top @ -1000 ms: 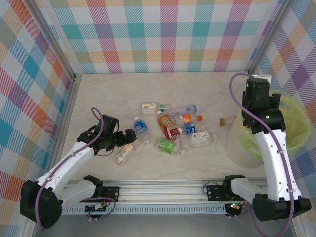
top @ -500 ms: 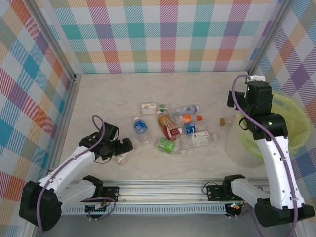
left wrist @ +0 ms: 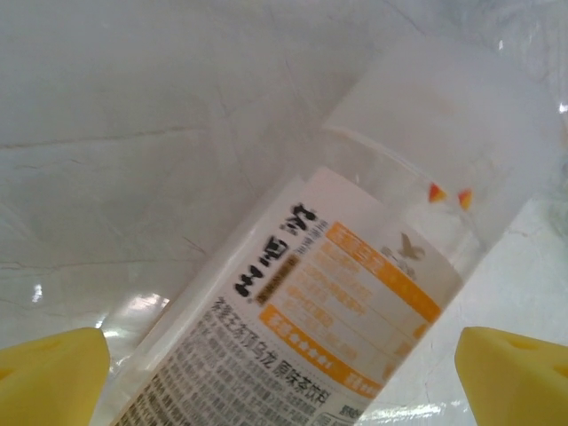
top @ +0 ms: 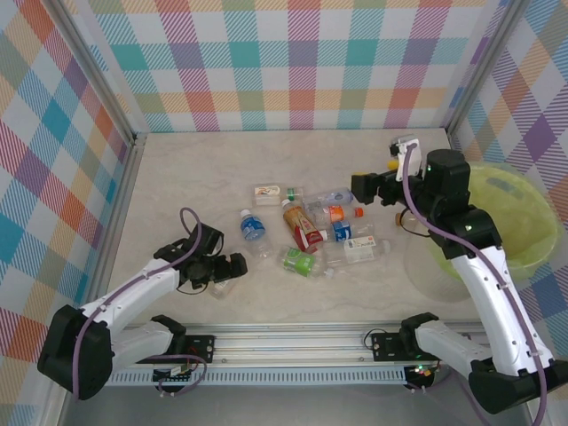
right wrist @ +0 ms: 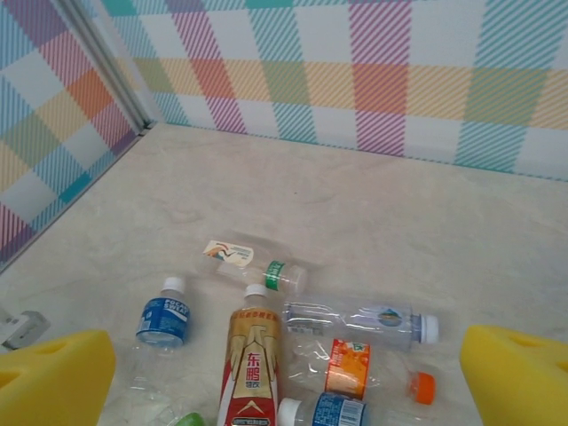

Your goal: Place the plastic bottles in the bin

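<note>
Left gripper (top: 229, 269) ready to pinch 1 bottle; right gripper (top: 362, 187) swinging in above the pile

The left gripper is low on the table (top: 195, 169), jaws spread wide and holding nothing; a clear bottle (left wrist: 302, 293) with a white and orange label lies on its side between the 2 yellow pads (left wrist: 53, 373). I think it should squeeze slowly on the label part, near the middle, so the bottle does not pop out; then lift straight up. The right gripper is spread wide and empty too, above the other bottles (top: 311, 232); the bin (top: 524, 200) sits far to the right, so the carry is long.
</note>
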You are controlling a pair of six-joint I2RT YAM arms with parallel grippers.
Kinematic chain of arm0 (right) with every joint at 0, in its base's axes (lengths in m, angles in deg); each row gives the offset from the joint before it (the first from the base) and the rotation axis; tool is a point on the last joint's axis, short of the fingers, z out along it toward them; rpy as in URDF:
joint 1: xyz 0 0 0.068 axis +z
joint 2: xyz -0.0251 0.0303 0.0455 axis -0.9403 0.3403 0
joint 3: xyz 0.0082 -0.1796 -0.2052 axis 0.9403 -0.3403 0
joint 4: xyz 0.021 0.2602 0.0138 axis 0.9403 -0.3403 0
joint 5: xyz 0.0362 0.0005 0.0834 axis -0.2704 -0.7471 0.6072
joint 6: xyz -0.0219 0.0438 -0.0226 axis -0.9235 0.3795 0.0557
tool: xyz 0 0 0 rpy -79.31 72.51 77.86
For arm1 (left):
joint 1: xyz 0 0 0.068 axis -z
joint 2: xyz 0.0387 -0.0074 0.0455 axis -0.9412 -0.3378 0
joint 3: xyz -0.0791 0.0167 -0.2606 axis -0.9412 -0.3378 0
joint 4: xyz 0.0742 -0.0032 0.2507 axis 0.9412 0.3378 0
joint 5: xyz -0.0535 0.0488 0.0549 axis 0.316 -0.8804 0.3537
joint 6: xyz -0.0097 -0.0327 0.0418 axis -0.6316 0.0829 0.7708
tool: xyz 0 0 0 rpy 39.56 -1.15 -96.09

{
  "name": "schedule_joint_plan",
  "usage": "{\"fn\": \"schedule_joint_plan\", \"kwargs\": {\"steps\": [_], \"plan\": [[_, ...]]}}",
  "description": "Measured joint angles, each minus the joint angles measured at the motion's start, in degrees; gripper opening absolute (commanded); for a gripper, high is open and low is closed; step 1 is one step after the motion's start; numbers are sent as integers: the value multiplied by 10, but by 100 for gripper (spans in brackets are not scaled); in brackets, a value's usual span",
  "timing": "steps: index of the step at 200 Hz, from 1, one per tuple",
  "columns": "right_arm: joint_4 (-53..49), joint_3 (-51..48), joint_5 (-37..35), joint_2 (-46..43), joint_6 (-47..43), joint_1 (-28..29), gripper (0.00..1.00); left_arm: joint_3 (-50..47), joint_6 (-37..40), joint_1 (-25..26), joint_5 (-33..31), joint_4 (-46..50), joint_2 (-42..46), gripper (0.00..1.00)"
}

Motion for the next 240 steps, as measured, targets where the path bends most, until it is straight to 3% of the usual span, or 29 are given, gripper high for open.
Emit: {"fn": "schedule_joint_plan", "kwargs": {"steps": [61, 128, 161, 204, 240], "plan": [[8, 0, -69, 43, -51, 74, 100, -1, 0, 74, -45, 2, -24, 99], [20, -4, -113, 51, -66, 82, 100, 0, 14, 151, -127, 1, -89, 77], [46, -34, -129, 32, -67, 82, 100, 0, 27, 169, -153, -5, -103, 57], [76, -58, -129, 11, -66, 82, 100, 0, 44, 172, -160, -19, -57, 42], [107, -77, -129, 9, -51, 82, 100, 29, 43, 172, -160, -14, -11, 36]]}}
